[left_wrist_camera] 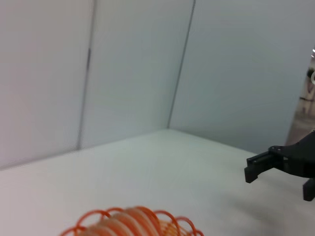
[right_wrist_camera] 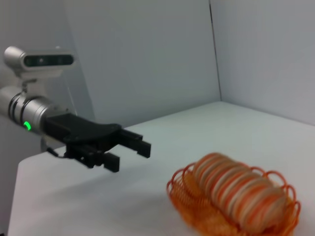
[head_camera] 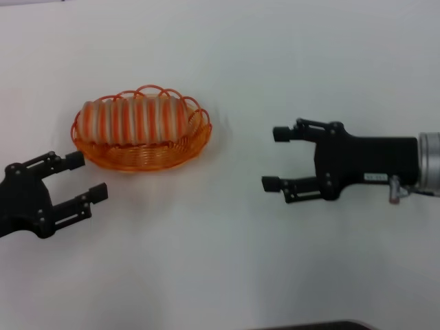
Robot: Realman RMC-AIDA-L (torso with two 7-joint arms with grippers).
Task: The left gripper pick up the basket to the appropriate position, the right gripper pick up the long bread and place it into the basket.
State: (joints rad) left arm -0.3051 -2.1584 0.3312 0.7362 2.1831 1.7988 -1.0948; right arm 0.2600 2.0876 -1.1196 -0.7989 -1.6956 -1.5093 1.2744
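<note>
The orange wire basket (head_camera: 180, 148) stands on the white table left of centre, and the long bread (head_camera: 134, 121), tan with orange stripes, lies inside it. Both also show in the right wrist view, basket (right_wrist_camera: 189, 204) and bread (right_wrist_camera: 238, 192), and their tops in the left wrist view, basket (left_wrist_camera: 91, 218) and bread (left_wrist_camera: 129, 223). My left gripper (head_camera: 86, 177) is open and empty, just left of and in front of the basket, apart from it. My right gripper (head_camera: 276, 159), with its white label, is open and empty, well to the right of the basket.
The white table (head_camera: 227, 261) lies on all sides. Pale walls stand behind it in the wrist views. The right gripper shows far off in the left wrist view (left_wrist_camera: 275, 167), the left gripper in the right wrist view (right_wrist_camera: 129, 151).
</note>
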